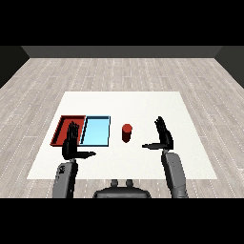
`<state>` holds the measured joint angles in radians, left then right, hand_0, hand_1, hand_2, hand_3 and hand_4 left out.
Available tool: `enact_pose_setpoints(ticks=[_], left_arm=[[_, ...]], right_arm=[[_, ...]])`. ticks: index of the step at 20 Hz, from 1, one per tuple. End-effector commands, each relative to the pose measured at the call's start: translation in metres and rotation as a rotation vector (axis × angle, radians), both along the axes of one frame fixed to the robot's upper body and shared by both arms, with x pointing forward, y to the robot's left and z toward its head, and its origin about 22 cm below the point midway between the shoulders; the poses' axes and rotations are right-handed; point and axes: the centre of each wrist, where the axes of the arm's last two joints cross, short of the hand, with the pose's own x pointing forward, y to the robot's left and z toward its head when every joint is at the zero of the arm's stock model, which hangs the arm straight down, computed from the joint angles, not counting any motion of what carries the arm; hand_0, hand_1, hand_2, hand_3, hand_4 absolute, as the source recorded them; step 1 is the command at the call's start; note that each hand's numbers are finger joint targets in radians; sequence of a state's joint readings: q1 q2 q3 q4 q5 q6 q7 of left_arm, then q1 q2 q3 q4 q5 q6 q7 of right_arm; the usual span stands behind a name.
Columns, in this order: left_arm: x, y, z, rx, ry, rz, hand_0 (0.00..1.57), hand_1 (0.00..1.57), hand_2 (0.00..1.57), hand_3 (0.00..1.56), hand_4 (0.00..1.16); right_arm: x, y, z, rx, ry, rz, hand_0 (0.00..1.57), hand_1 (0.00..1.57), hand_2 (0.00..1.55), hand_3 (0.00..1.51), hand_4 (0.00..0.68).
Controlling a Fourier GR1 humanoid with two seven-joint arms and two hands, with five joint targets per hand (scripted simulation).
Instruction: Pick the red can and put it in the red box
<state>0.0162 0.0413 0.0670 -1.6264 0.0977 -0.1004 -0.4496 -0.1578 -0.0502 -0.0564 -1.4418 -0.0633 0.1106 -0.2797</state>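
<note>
Red marks both the red can (127, 133) and the red tray (64, 125). The can is stood upright on the white table (190, 157), just beside the right edge of the light blue tray (96, 131), which is placed between it and the red tray. The right hand (165, 136) is held well apart from the can, fingers straight and thumb spread — nothing is grasped. The left hand (71, 143) is likewise held spread, over the near edge of the red tray. The can is judged rigid, light and smooth-walled — a wrap around its mid-height is advised, so that tipping is avoided.
</note>
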Motion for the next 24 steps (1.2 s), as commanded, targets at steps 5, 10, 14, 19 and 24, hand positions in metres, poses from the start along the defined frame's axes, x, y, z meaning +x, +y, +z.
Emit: enact_pose_setpoints(ticks=[5, 10, 14, 19, 24], left_arm=[[0.011, 0.012, 0.016, -0.026, -0.004, -0.008, 0.00, 0.00, 0.00, 0.00, 0.00], [0.000, -0.003, 0.011, -0.010, -0.013, 0.027, 0.00, 0.00, 0.00, 0.00, 0.00], [-0.009, 0.011, 0.011, 0.003, 0.004, 0.006, 0.00, 0.00, 0.00, 0.00, 0.00], [0.005, 0.002, -0.005, 0.004, -0.015, 0.027, 0.00, 0.00, 0.00, 0.00, 0.00], [0.016, 0.005, -0.010, 0.007, -0.015, 0.018, 0.00, 0.00, 0.00, 0.00, 0.00]], right_arm=[[0.000, 0.010, -0.011, 0.041, 0.062, 0.031, 0.00, 0.00, 0.00, 0.00, 0.000], [0.022, 0.017, -0.027, 0.119, 0.086, 0.039, 0.00, 0.00, 0.00, 0.00, 0.000], [0.032, 0.057, -0.047, 0.139, 0.122, 0.041, 0.00, 0.00, 0.00, 0.00, 0.000], [0.031, 0.053, -0.056, 0.166, 0.123, 0.044, 0.00, 0.00, 0.00, 0.00, 0.000], [0.022, 0.059, -0.051, 0.192, 0.144, 0.051, 0.00, 0.00, 0.00, 0.00, 0.000]])
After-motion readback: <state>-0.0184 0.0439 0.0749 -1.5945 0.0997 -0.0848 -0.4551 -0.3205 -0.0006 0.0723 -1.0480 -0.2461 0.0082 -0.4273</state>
